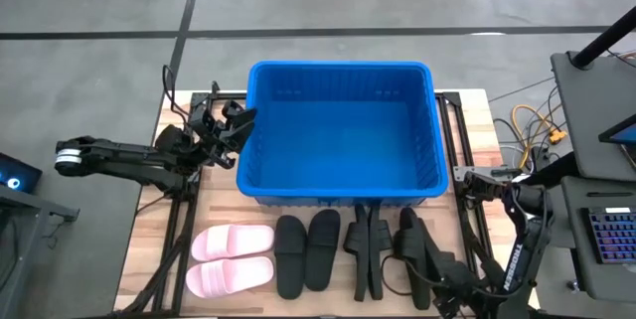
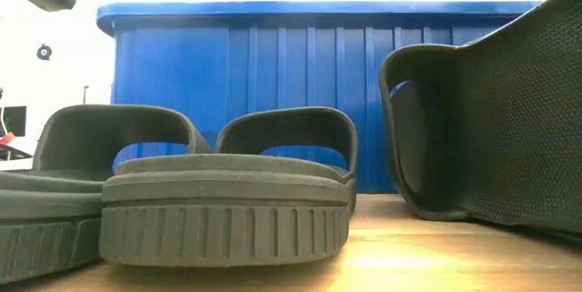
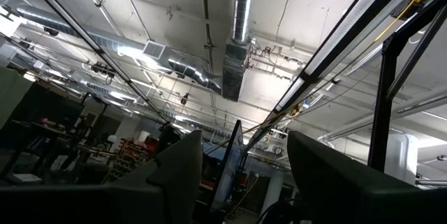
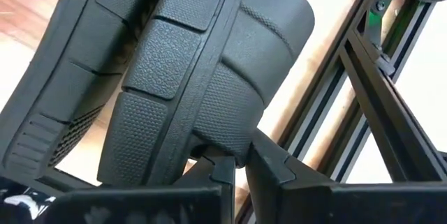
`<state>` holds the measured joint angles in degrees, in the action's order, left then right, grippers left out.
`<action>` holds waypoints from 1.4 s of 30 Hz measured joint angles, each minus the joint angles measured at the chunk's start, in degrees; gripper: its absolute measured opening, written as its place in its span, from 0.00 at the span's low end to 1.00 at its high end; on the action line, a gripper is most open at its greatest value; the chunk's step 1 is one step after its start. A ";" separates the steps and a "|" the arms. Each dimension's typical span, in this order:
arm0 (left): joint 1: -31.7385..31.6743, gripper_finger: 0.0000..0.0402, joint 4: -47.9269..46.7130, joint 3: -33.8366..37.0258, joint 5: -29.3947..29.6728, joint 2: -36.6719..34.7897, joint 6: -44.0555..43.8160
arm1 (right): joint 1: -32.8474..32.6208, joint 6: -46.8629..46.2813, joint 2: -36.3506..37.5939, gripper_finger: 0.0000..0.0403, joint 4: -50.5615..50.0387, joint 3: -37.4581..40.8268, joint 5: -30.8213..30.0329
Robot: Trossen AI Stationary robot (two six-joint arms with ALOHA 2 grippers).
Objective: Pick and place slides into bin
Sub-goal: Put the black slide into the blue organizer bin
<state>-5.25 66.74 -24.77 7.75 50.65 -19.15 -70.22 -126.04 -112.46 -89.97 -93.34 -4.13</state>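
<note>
The blue bin (image 1: 343, 130) stands at the table's middle and far part. In front of it lie a pale pink pair of slides (image 1: 231, 259), two black slides flat on their soles (image 1: 306, 251) and three more black ones on their sides (image 1: 365, 249). My right gripper (image 4: 244, 168) is at the near right, pointing steeply down, shut on a further black slide (image 1: 415, 247). My left gripper (image 3: 244, 182) stands open beside the bin's left wall, raised and pointing upward, with nothing between its fingers. My right gripper pinches the edge of the black slide's wide textured strap (image 4: 234, 147) between its two fingers, coming from above. The slide is tipped up on its side (image 2: 491, 119), and its lower edge (image 2: 446, 212) looks to be on the table.
Dark metal rails (image 1: 465, 230) run along the table's right side close to the held slide. Another rail frame (image 1: 179, 230) runs along the left. Cables and a keyboard (image 1: 606, 235) sit beyond the right edge.
</note>
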 joint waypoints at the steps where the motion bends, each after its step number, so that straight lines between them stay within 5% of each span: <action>1: 0.00 0.49 0.00 0.00 0.00 0.00 0.00 | -0.01 0.03 0.36 0.03 0.06 0.00 0.06; 42: 0.02 0.49 0.23 0.02 0.01 0.00 -0.03 | -0.02 0.03 27.25 0.03 -0.08 0.02 13.96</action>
<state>-5.23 66.97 -24.75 7.76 50.65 -19.18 -70.24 -126.01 -85.21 -90.05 -93.32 9.83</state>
